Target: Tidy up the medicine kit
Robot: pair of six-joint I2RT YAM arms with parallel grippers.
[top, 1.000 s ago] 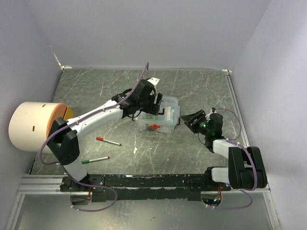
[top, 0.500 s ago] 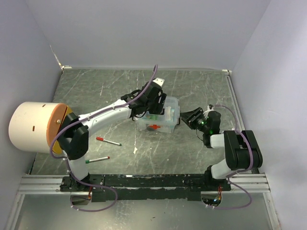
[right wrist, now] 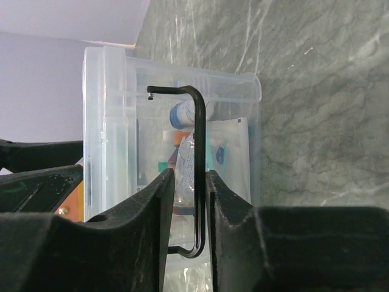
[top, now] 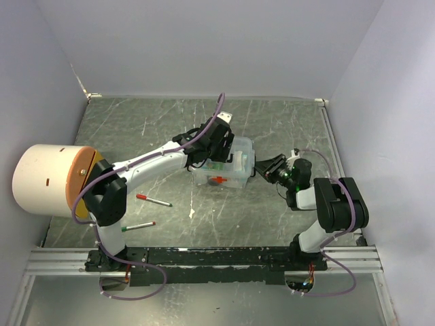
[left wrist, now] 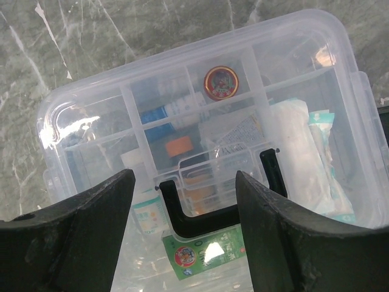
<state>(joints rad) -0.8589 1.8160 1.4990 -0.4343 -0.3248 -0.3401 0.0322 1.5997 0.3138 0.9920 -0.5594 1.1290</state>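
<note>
The clear plastic medicine box point(top: 234, 170) sits mid-table with its lid on. In the left wrist view the box point(left wrist: 91, 121) holds a red round tin point(left wrist: 221, 83), white gauze packets point(left wrist: 304, 158) and a green-labelled pack point(left wrist: 209, 249) in compartments. Its black wire handle point(left wrist: 203, 220) lies over the lid. My left gripper point(top: 216, 144) point(left wrist: 185, 182) hovers open just above the lid and handle. My right gripper point(top: 262, 170) point(right wrist: 189, 173) is at the box's right end. Its jaws stand narrowly apart around the handle point(right wrist: 199, 152), with a gap showing on one side.
A red-capped marker point(top: 153, 200) and a green-capped marker point(top: 134, 226) lie on the table left of the box. A large white cylinder with an orange face point(top: 47, 180) stands at the left edge. Grey walls enclose the marble table.
My left gripper has stayed over the box lid. My right gripper has slid in to the box's right end and its jaws have narrowed around the handle.
</note>
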